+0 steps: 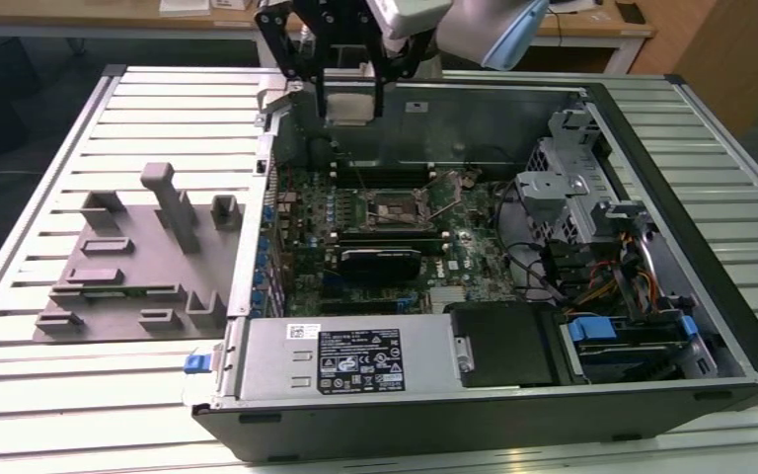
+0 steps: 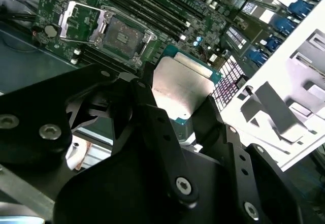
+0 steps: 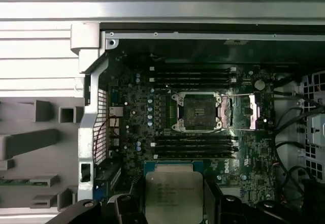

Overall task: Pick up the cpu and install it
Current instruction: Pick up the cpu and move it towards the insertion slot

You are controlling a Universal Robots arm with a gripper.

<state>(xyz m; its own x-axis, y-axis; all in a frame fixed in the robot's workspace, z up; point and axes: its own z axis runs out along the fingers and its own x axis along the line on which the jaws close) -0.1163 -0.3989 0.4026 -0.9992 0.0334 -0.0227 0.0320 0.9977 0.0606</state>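
Slatted metal table carries all. On the exterior view's left lies 1 grey tray. To its right, 1 gripper hangs high over the open pc case, clenched on the 1 cpu by two opposite edges. The cpu is in the air, well apart from the 1 socket, whose frame is flipped open. Cpu looks light, thin, stiff. I judge the underside fragile & the metal top slippery, so an edge hold suits it.
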